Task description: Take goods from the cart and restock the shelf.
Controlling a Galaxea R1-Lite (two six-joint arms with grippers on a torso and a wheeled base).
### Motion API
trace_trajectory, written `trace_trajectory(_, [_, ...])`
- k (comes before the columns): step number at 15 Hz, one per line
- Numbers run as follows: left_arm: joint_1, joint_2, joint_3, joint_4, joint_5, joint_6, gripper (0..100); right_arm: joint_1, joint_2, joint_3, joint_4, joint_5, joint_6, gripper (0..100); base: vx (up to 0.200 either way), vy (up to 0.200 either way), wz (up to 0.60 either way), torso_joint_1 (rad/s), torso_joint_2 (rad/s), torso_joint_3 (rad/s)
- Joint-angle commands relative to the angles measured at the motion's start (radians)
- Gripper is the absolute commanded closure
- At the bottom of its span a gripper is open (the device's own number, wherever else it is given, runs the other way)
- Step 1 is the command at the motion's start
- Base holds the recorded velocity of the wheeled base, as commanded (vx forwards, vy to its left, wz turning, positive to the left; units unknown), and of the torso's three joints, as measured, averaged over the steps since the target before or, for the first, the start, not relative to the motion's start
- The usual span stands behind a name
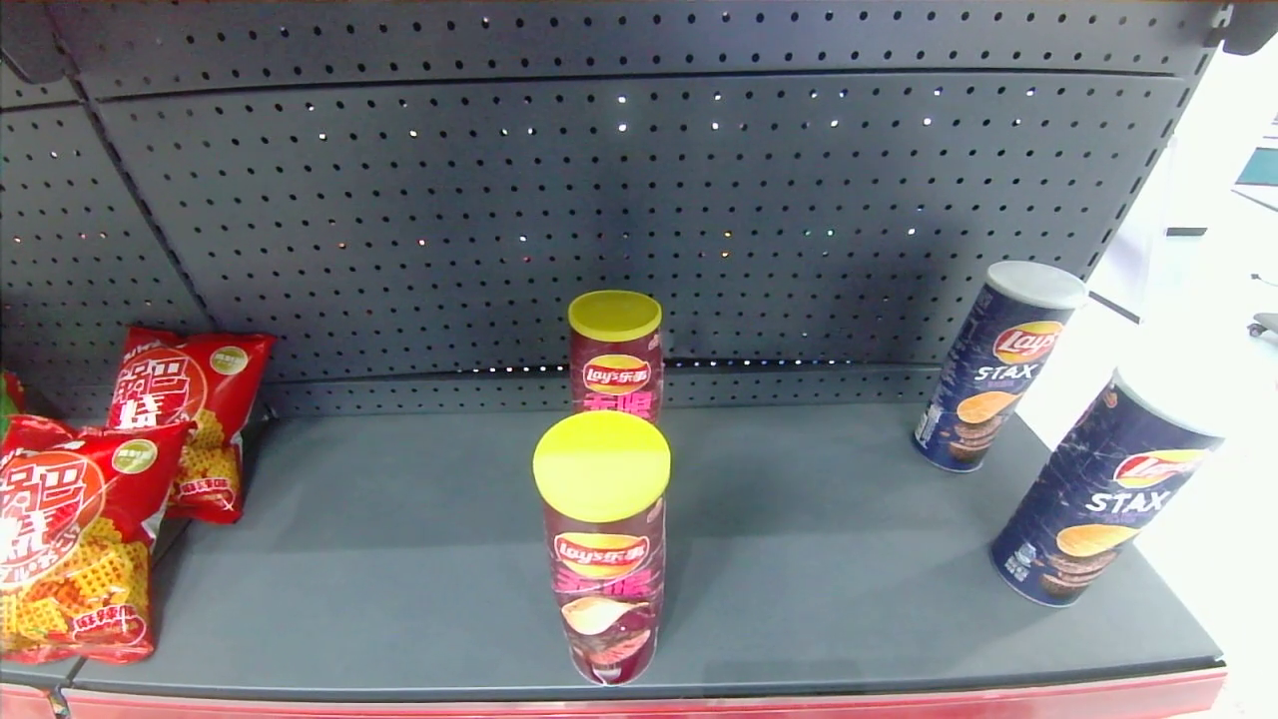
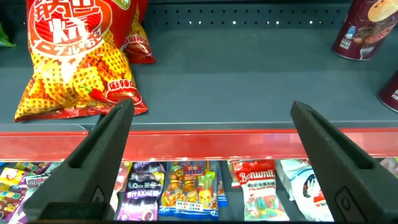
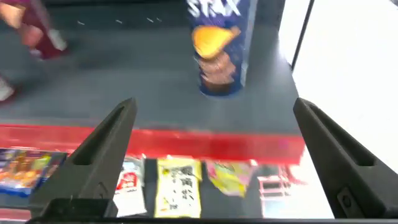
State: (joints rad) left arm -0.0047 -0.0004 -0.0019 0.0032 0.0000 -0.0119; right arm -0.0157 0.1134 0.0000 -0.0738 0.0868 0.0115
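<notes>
The grey shelf (image 1: 819, 559) holds two maroon chip cans with yellow lids, one at the front (image 1: 602, 549) and one behind it (image 1: 615, 355). Two navy cans with grey lids stand at the right, one near the back (image 1: 996, 364) and one near the front (image 1: 1103, 494). Red snack bags (image 1: 75, 534) lie at the left. My left gripper (image 2: 211, 106) hangs open and holds nothing, in front of the shelf's red edge (image 2: 205, 142), with a red bag (image 2: 74, 56) just beyond it. My right gripper (image 3: 214, 102) is open too, facing a navy can (image 3: 221, 43).
A perforated back panel (image 1: 639, 220) closes the shelf behind the cans. Below the red edge, a lower shelf carries several candy packs (image 2: 189, 190) and small packets (image 3: 180, 186). Bare shelf floor lies between the maroon cans and the navy cans.
</notes>
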Motion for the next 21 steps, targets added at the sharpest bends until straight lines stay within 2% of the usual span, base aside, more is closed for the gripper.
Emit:
trace_trajectory(1, [0.000,0.000,0.000,0.000,0.000,0.000,0,-0.013,-0.058,0.000,0.016,-0.053,-0.008,0,0.000,0.000,0.00,0.000,0.00,0.000])
trace_trajectory(3, [0.000,0.000,-0.001,0.000,0.000,0.000,0,0.007,-0.101,-0.002,0.086,-0.121,-0.011,0,0.000,0.000,0.00,0.000,0.00,0.000])
trace_trajectory(21, [0.000,0.000,-0.001,0.000,0.000,0.000,0,0.013,-0.113,0.000,0.074,-0.122,-0.011,0,0.000,0.000,0.00,0.000,0.00,0.000])
